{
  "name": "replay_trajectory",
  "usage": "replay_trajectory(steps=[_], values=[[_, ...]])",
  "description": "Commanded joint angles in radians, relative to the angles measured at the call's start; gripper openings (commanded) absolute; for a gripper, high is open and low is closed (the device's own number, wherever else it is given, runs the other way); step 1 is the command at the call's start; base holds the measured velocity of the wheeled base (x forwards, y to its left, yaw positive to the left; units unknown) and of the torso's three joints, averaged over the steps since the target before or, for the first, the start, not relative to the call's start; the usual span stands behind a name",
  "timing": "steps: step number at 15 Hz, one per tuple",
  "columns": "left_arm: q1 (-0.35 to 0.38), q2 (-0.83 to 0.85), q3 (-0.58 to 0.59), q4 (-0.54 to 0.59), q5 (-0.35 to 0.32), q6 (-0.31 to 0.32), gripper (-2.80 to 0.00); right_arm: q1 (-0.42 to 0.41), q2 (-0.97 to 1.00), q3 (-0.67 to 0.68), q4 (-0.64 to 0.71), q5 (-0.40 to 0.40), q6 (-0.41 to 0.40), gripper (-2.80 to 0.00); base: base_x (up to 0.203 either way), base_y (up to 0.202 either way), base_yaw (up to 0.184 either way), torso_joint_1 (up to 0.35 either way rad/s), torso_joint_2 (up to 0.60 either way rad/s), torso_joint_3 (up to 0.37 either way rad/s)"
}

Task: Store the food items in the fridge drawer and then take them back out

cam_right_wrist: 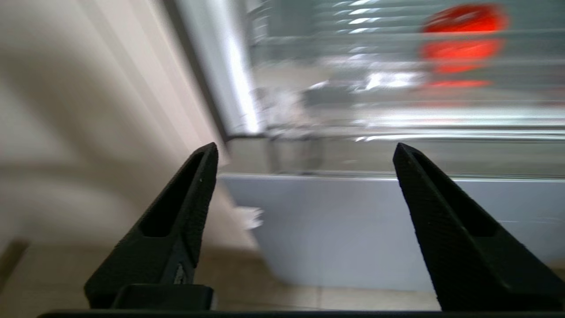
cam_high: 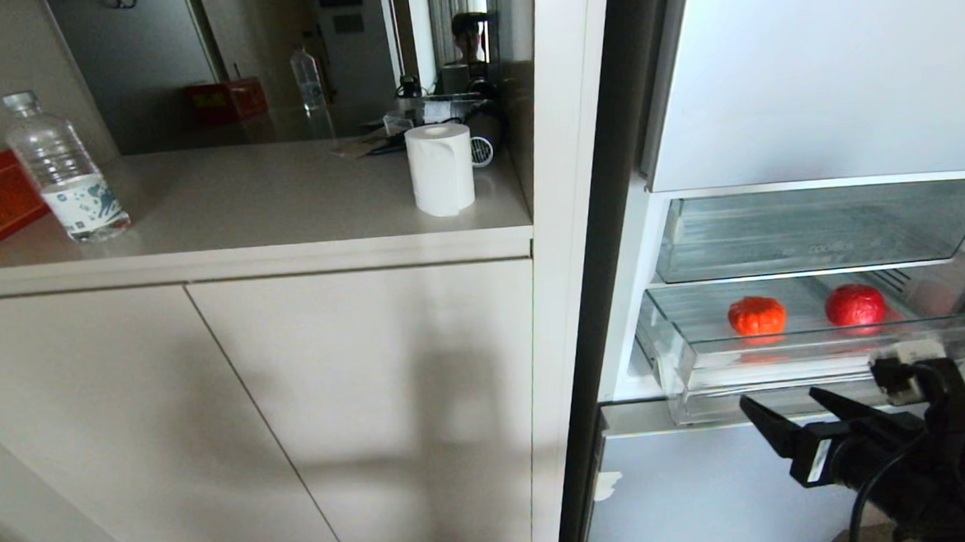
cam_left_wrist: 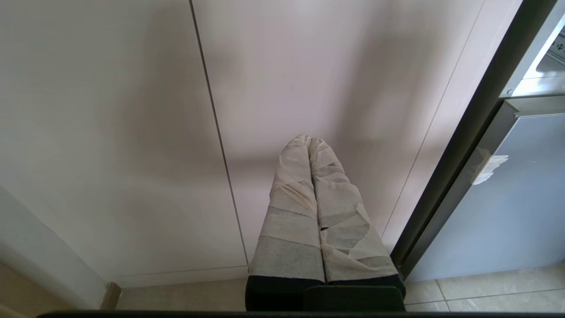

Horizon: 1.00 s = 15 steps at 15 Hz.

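Right claw (cam_high: 791,413) spread wide and empty, just below the front lip of the fridge drawer (cam_high: 785,371). Inside that drawer, two red food items (cam_high: 756,315) side by side. Left claw (cam_left_wrist: 309,141) pressed together, facing cabinet doors (cam_left_wrist: 132,132) beside the drawer.

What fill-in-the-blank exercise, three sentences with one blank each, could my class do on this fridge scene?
1. The number of red food items lying in the pulled-out fridge drawer is ____.
2. The right gripper hangs in front of the drawer with its fingers ____.
3. On the counter, the white paper roll stands ____.

Missing words: two; open; upright
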Motion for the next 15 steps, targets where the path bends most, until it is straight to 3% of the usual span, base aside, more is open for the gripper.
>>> replay_trajectory(steps=[1,4,9,12,15], values=[[0.0,0.002,0.0,0.0,0.0,0.0,-2.8,-0.09,-0.13,-0.105,0.114,-0.002,-0.024,0.0,0.0,0.0,0.0,0.0,0.0,0.0],[0.0,0.002,0.0,0.0,0.0,0.0,-2.8,-0.208,-0.203,-0.326,0.447,0.041,-0.049,0.0,0.0,0.0,0.0,0.0,0.0,0.0],[0.0,0.002,0.0,0.0,0.0,0.0,-2.8,-0.404,-0.095,-0.692,0.918,0.217,-0.092,0.0,0.0,0.0,0.0,0.0,0.0,0.0],[0.0,0.002,0.0,0.0,0.0,0.0,-2.8,-0.429,0.0,-0.79,1.051,0.235,-0.187,0.0,0.0,0.0,0.0,0.0,0.0,0.0],[0.0,0.002,0.0,0.0,0.0,0.0,-2.8,-0.43,0.115,-0.859,1.067,0.242,-0.198,0.0,0.0,0.0,0.0,0.0,0.0,0.0]])
